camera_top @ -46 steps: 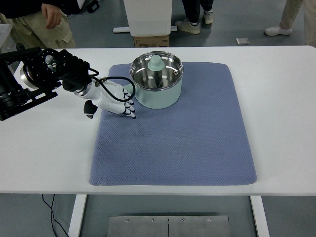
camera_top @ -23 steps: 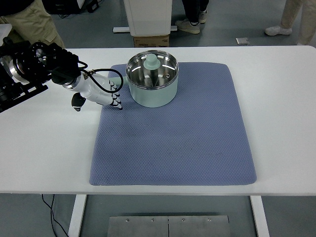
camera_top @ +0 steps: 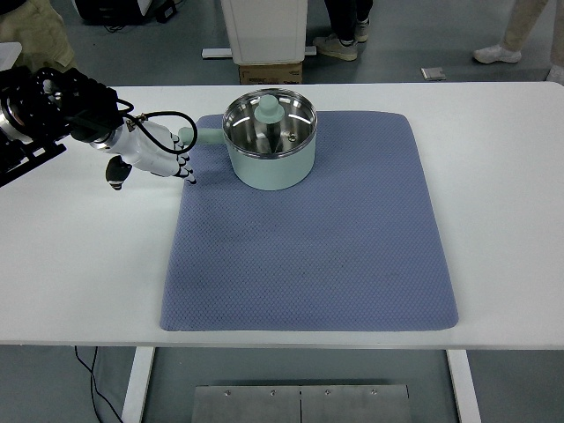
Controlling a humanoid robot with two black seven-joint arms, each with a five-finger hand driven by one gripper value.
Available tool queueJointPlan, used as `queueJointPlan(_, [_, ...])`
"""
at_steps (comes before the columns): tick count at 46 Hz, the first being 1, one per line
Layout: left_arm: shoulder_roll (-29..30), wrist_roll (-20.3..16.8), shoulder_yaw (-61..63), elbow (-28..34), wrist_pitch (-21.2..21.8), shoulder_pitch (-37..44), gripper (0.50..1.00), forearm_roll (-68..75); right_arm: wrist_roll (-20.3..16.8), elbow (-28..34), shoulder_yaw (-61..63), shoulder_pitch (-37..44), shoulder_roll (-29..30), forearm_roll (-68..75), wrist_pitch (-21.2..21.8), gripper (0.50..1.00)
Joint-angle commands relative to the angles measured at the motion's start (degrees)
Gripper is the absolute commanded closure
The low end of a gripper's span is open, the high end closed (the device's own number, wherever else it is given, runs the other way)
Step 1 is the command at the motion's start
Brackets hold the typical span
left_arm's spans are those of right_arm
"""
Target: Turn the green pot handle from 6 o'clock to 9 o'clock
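Green pot (camera_top: 269,154): round, steel-lined, sitting on quilted blue mat (camera_top: 308,238) atop white desk (camera_top: 88,264); stubby handle (camera_top: 189,136) pointing left. My left robot hand (camera_top: 157,154) is hovering beside the handle, fingers loosely extended, gripping nothing.

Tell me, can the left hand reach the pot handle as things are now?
Probably yes. The left hand sits right beside the pot handle, which points toward it from the pot, and nothing lies between them.
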Motion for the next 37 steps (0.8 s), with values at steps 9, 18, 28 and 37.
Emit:
queueJointPlan(9, [0.02, -0.01, -0.09, -0.53, 0.18, 0.01, 0.500, 0.00, 0.00, 0.00, 0.00, 0.00, 0.00, 0.00, 0.00, 0.500])
queueJointPlan(18, [0.90, -0.01, -0.09, -6.05, 0.01, -0.08, 0.500, 0.00, 0.00, 0.00, 0.00, 0.00, 0.00, 0.00, 0.00, 0.500])
queueJointPlan(28, [0.46, -0.01, -0.09, -10.54, -0.26, 0.19, 0.500, 0.00, 0.00, 0.00, 0.00, 0.00, 0.00, 0.00, 0.00, 0.500])
queueJointPlan(37, [-0.76, -0.01, -0.27, -11.78, 0.01, 0.28, 0.500, -7.56, 0.00, 0.00, -0.08, 0.00, 0.00, 0.00, 0.00, 0.500])
